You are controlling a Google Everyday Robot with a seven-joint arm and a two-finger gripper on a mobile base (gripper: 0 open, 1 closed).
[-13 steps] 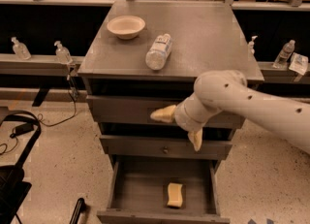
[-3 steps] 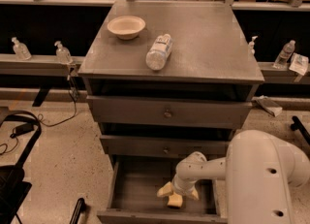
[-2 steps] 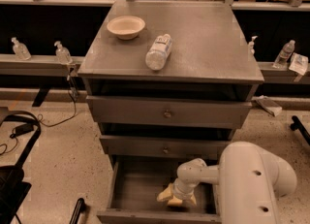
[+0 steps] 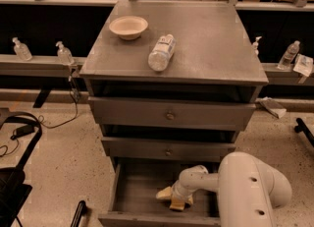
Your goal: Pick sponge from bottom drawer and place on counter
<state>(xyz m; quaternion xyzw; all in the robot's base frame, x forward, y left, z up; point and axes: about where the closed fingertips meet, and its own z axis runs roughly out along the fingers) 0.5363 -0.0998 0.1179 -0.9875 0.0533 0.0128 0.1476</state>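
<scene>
Nearest the camera, at the foot of the cabinet, the bottom drawer (image 4: 132, 191) stands pulled open, and the robot's white arm (image 4: 250, 191) reaches into it from the cabinet's right. The gripper (image 4: 171, 199) is low inside, right of the middle of the drawer floor, pressed close against the pale-yellow sponge (image 4: 177, 205). It is apart, not clamped on the sponge, though the pale shapes run together. Compared with 0.7 s ago, the gripper sits at nearly the same spot over the sponge, while 4.3 s ago it hung up before the upper drawer fronts. Above, the two knobbed drawers (image 4: 169, 115) are closed. On the counter (image 4: 216, 44) a plastic bottle (image 4: 162, 52) lies on its side, its label unreadable, with a shallow bowl (image 4: 128, 26) behind it toward the cabinet's far left corner.
</scene>
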